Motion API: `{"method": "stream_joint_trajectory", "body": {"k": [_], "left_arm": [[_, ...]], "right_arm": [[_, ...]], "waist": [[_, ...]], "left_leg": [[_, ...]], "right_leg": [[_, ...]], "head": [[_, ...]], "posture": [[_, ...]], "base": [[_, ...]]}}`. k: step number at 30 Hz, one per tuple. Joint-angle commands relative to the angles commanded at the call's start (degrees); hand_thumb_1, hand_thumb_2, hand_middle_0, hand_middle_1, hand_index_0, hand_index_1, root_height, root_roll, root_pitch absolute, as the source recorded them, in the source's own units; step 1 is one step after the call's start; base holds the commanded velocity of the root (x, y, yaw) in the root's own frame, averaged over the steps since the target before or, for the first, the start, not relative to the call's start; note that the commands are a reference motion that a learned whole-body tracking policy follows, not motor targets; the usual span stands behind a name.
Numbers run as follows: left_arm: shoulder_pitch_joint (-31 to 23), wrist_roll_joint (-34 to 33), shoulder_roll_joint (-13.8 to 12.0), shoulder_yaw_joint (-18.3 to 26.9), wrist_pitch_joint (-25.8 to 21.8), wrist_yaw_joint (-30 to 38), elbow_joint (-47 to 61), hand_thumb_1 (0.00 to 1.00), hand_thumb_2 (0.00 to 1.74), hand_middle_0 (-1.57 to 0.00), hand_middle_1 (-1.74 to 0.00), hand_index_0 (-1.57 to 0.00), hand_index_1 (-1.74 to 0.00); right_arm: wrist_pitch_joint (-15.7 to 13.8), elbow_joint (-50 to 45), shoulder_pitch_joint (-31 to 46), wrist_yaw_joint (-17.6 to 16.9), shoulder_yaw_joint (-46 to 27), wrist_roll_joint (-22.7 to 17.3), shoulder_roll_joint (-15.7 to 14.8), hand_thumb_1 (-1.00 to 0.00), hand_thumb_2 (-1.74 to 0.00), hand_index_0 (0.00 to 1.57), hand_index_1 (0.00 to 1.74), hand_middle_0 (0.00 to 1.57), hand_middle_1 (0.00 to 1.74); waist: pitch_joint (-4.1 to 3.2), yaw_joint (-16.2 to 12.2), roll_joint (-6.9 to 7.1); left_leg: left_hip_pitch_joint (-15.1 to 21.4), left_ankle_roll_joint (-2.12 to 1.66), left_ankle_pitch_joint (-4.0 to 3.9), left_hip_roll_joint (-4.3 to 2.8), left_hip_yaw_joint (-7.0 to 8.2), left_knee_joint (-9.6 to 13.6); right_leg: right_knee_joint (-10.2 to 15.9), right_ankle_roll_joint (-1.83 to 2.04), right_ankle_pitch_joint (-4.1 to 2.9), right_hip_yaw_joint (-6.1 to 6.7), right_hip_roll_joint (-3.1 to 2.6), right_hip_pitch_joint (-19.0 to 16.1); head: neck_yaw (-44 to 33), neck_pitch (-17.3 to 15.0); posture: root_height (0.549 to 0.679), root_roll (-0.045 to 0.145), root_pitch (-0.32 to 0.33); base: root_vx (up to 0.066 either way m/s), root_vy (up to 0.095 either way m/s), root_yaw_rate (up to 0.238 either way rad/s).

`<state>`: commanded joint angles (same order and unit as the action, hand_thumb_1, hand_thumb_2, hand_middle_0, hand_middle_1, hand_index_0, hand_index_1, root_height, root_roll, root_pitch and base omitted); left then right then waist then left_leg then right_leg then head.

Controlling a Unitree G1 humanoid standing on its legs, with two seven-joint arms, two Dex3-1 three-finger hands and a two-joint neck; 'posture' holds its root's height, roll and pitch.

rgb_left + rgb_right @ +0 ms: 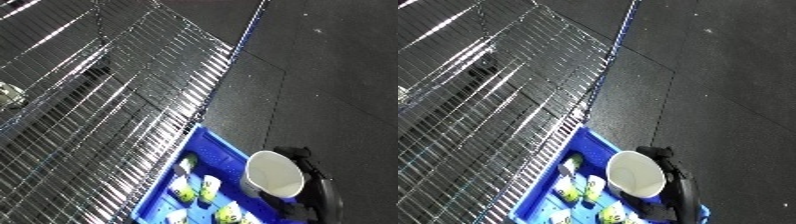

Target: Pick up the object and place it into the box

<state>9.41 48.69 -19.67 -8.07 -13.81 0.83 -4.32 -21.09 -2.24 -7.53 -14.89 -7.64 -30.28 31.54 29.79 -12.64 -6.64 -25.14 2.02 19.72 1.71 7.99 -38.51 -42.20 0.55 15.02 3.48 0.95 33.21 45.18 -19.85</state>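
Observation:
A white cup with its open mouth facing the camera hangs over the right side of the blue bin. My right hand is black and curls round the cup from behind and below. Several white and green items lie inside the bin. The bin rests at the edge of a wire shelf. My left hand shows in neither view.
The chrome wire shelf fills the left half of both views. A small metallic object sits at its far left edge. Dark speckled floor lies to the right of the shelf and bin.

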Motion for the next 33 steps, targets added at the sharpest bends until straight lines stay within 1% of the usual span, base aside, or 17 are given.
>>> {"method": "stream_joint_trajectory", "body": {"k": [5,11,20,23,27,30,33], "left_arm": [[0.0,0.1,0.2,0.0,0.0,0.1,-0.1,1.0,1.74,-1.57,-1.74,-1.57,-1.74],[0.0,0.0,0.4,0.2,0.2,0.0,-0.1,1.0,1.74,-1.57,-1.74,-1.57,-1.74],[-0.1,0.1,0.6,0.3,0.3,0.3,0.0,1.0,1.74,-1.57,-1.74,-1.57,-1.74],[-0.3,0.2,0.6,0.3,0.4,0.4,0.3,1.0,1.74,-1.57,-1.74,-1.57,-1.74],[-0.2,0.1,0.5,0.1,0.6,0.6,0.4,1.0,1.74,-1.57,-1.74,-1.57,-1.74],[0.1,0.2,0.5,-0.1,0.8,0.8,0.3,1.0,1.74,-1.57,-1.74,-1.57,-1.74],[0.6,0.4,0.5,-0.5,0.9,0.9,-0.1,1.0,1.74,-1.57,-1.74,-1.57,-1.74]], "right_arm": [[0.3,-0.4,-0.3,-0.5,0.5,0.8,-0.5,0.0,0.0,0.0,0.0,0.0,0.0],[0.7,-0.7,-0.1,-0.5,0.4,1.4,-0.9,0.0,0.0,0.0,0.0,0.0,0.0],[0.9,-1.1,0.7,0.9,0.5,0.0,-1.9,0.0,0.0,0.0,0.0,0.0,0.0],[0.6,-1.5,0.5,1.1,0.7,0.6,-2.0,0.0,0.0,0.0,0.0,0.0,0.0],[0.7,-2.6,-0.9,1.3,1.6,1.8,-2.0,0.0,0.0,0.0,0.0,0.0,0.0],[1.3,-3.6,-2.7,1.7,2.4,2.1,-1.9,0.0,0.0,0.0,0.0,0.0,0.0],[3.0,-4.3,-5.4,2.3,3.6,2.6,-1.8,0.0,0.0,0.0,0.0,0.0,0.0]], "waist": [[0.0,0.2,-0.14],[0.0,0.3,-0.01],[0.0,0.5,0.2],[0.0,0.9,0.32],[0.0,1.6,0.6],[0.0,2.3,0.79],[0.0,3.2,1.02]], "left_leg": [[-0.3,-0.02,-0.2,0.16,-0.18,0.1],[-0.3,-0.08,-0.4,0.12,-0.3,0.1],[-0.4,-0.25,-0.73,0.05,-0.54,0.3],[-0.3,-0.3,-0.92,0.06,-0.76,0.5],[-0.1,-0.46,-1.38,0.1,-1.29,1.0],[0.2,-0.58,-1.7,0.17,-1.78,1.3],[0.3,-0.75,-1.95,0.28,-2.47,1.2]], "right_leg": [[-0.1,-0.09,0.02,-0.01,-0.02,0.3],[-0.3,-0.1,-0.02,-0.15,-0.03,0.3],[-0.2,-0.16,0.01,-0.29,-0.06,0.2],[-0.1,-0.2,0.02,-0.41,-0.02,-0.1],[0.1,-0.27,0.04,-0.78,0.1,-0.6],[0.2,-0.37,0.11,-1.14,0.22,-1.1],[0.1,-0.52,0.27,-1.59,0.44,-1.6]], "head": [[-0.4,-0.3],[-0.4,-0.8],[-2.3,-1.6],[-2.9,-1.4],[-4.1,-1.7],[-5.1,-2.0],[-7.0,-2.9]], "posture": [[0.641,0.096,0.126],[0.641,0.097,0.125],[0.642,0.097,0.124],[0.642,0.097,0.122],[0.642,0.096,0.116],[0.643,0.096,0.11],[0.643,0.096,0.102]], "base": [[0.009,0.003,0.021],[0.015,0.0,0.018],[0.009,0.0,0.019],[0.001,-0.012,0.052],[-0.002,-0.028,0.089],[-0.007,-0.032,0.095],[-0.007,-0.038,0.117]]}}
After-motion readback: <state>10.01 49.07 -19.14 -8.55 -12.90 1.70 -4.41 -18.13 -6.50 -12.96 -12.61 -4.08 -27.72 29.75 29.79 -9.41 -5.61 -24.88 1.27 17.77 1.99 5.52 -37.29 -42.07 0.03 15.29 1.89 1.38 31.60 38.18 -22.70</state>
